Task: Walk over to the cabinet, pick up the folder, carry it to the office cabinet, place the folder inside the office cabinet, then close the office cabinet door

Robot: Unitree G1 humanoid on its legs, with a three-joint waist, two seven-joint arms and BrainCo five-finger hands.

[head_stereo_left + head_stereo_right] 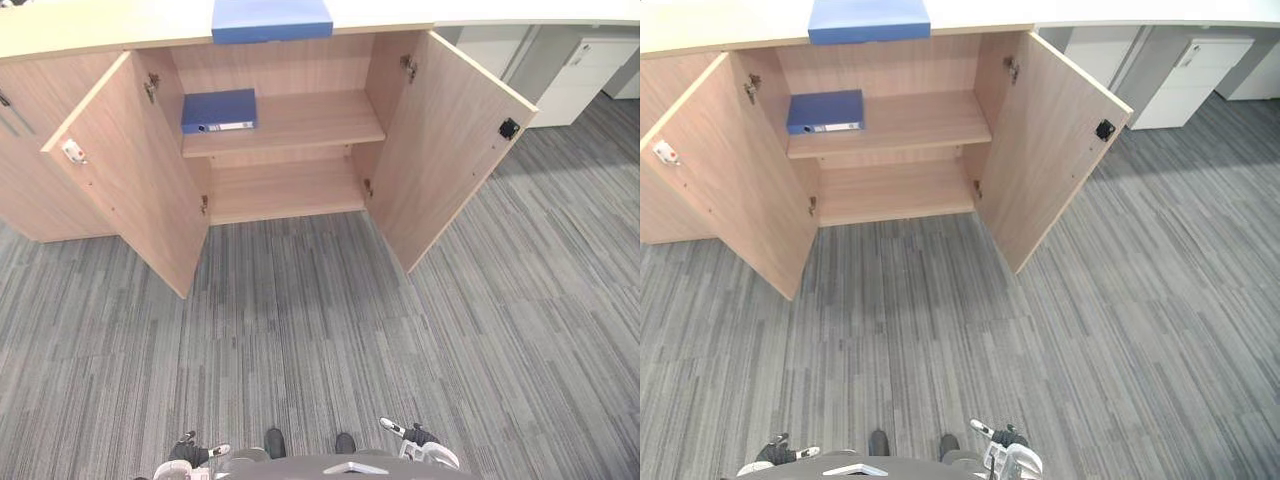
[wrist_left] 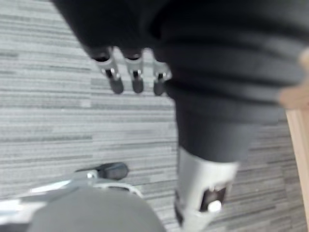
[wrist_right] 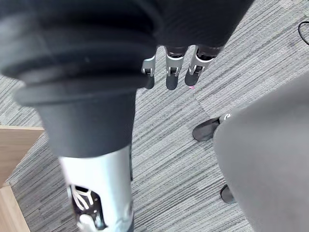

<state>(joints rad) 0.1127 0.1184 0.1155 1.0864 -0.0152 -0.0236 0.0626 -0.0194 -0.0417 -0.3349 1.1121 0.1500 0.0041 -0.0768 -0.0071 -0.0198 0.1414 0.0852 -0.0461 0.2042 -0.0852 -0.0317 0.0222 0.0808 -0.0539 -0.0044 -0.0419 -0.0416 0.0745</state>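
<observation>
Your left robot hand (image 2: 135, 77) and right robot hand (image 3: 173, 72) hang released and empty above the carpet (image 1: 320, 330). A dark blue folder (image 1: 219, 110) lies at the left end of the office cabinet's (image 1: 280, 65) upper shelf (image 1: 315, 120), but the blue folder on top is still to be placed inside. The left door (image 1: 130, 175) and right door (image 1: 445, 150) stand wide open. What remains is to walk nearer, pick up the folder on top, place it inside and close the doors.

Grey striped carpet-tile floor (image 1: 300, 330) throughout, tiles laid in the same direction. White low drawer unit (image 1: 588, 75) far right, standing on carpet. Soft, even light.
</observation>
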